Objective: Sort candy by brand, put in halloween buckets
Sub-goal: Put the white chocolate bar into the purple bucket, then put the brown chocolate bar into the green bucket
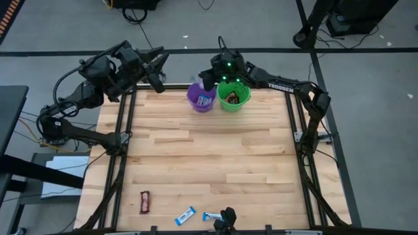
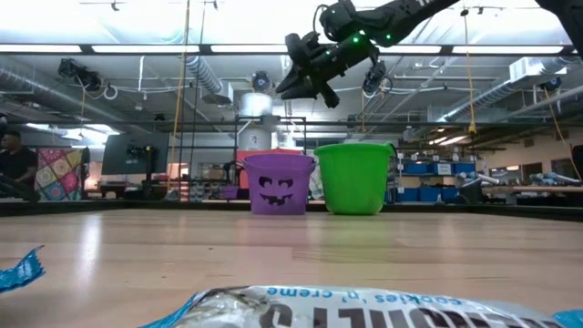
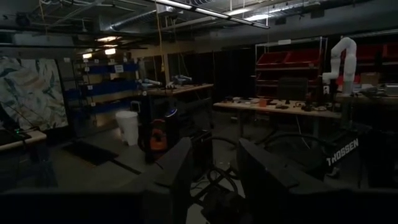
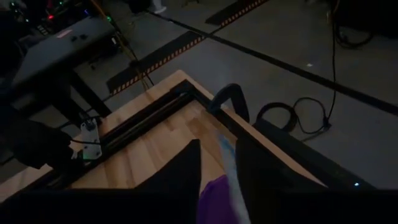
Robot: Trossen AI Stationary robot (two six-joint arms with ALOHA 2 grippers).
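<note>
The purple bucket [image 1: 201,98] and the green bucket [image 1: 234,96] stand side by side at the table's far edge. The purple one holds blue-and-white candy, the green one dark candy. My right gripper [image 1: 208,79] hangs open above the purple bucket [image 4: 214,200]. A pale blue-and-white wrapper [image 4: 229,163] shows in the gap, close along one finger. One dark brown bar [image 1: 145,202] and two blue-and-white bars [image 1: 186,216] [image 1: 210,217] lie flat at the near edge. My left gripper [image 1: 157,72] waits open beyond the far left corner. My right gripper [image 4: 217,148] has the blue-and-white wrapper lying along the inner side of one finger [image 4: 249,168], above the purple bucket's mouth. I cannot tell whether that finger touches the wrapper. The other finger stands apart from it.
Black frame rails run along the table's left, right and far sides, with a clamp [image 4: 227,99] at the far corner. Bare wood lies between the buckets and the near-edge candy. In the low view a cookies-and-creme wrapper [image 2: 319,310] fills the foreground.
</note>
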